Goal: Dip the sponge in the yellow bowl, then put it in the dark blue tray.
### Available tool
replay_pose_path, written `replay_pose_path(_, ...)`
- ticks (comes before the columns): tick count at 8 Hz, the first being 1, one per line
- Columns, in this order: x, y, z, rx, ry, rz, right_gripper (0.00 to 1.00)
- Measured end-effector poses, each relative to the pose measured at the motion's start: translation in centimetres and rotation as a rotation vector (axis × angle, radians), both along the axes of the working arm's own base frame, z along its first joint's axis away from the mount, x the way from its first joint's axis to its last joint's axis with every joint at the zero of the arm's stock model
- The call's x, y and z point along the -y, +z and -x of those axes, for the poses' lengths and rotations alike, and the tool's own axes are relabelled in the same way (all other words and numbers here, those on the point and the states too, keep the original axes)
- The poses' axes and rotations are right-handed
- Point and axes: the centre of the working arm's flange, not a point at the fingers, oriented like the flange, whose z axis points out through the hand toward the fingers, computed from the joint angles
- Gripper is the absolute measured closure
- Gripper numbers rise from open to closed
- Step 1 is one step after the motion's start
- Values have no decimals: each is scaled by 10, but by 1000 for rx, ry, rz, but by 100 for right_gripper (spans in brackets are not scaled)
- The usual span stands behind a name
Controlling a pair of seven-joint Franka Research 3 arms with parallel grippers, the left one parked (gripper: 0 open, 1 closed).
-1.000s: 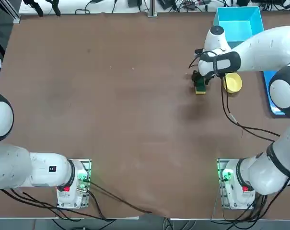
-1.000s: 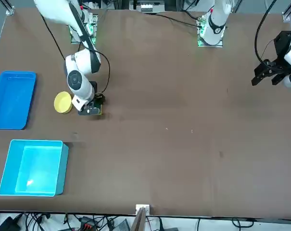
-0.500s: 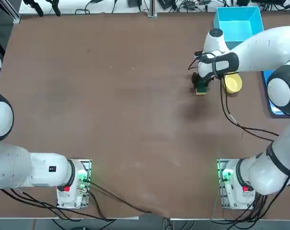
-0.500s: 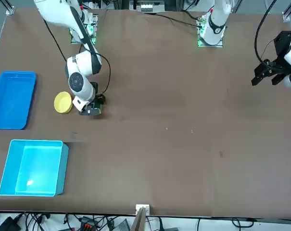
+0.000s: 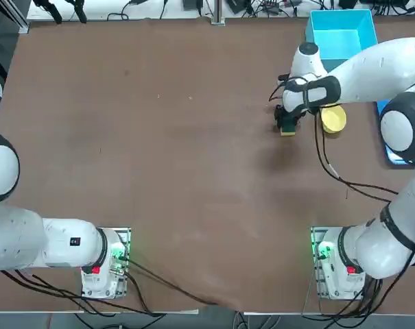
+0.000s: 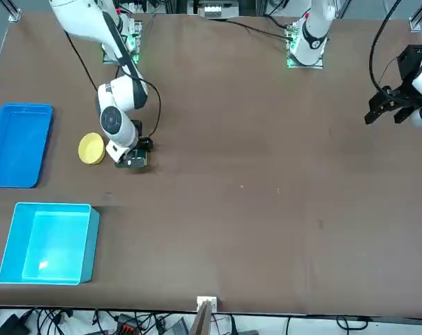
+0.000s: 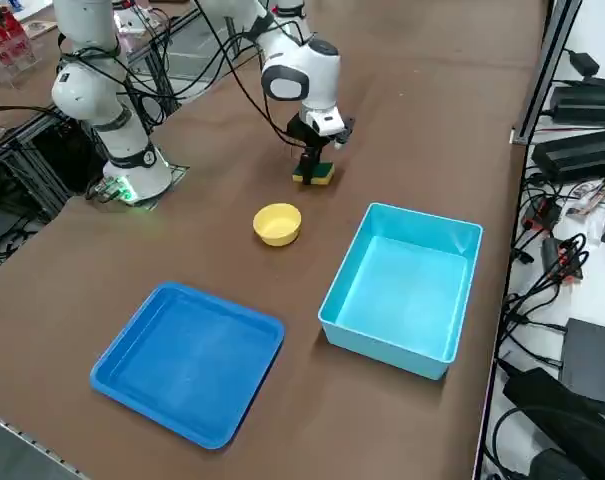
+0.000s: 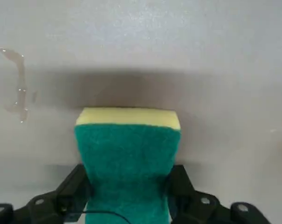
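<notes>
The sponge (image 8: 127,149), green on top with a yellow base, lies on the brown table just left of the yellow bowl (image 5: 333,118) in the top view. My right gripper (image 8: 127,183) reaches straight down over it, and both fingers press the sponge's sides, which bow inward between them. The side view shows the sponge (image 7: 319,175) under the gripper (image 7: 315,160), with the yellow bowl (image 7: 278,224) a short way off. The dark blue tray (image 7: 187,360) lies beyond the bowl, at the table's right edge; in the top view the arm hides most of it.
A deep light cyan box (image 7: 402,285) stands at the far right corner, beside the tray (image 6: 19,145). A small wet streak (image 8: 20,88) marks the table near the sponge. The arm's black cable (image 5: 330,164) hangs over the table.
The right gripper's fingers have closed in from wide open onto the sponge's sides. The arm has hardly shifted; sponge and bowl stay in place.
</notes>
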Motion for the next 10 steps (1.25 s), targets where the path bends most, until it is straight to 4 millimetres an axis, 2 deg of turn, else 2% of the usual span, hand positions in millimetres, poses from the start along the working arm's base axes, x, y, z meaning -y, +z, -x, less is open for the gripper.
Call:
replay_pose_path(2, -1, 5, -2, 8, -9, 2, 52)
replay_pose_path(5, 1, 16, -5, 2, -18, 7, 52)
replay_pose_path(7, 7, 49, -9, -24, -12, 36, 49)
replay_pose_path(8, 25, 74, -11, -44, -12, 78, 49)
replay_pose_path(9, 53, 100, -12, -65, -7, 106, 49)
replay_pose_path(10, 89, 122, -13, -96, 14, 105, 49)
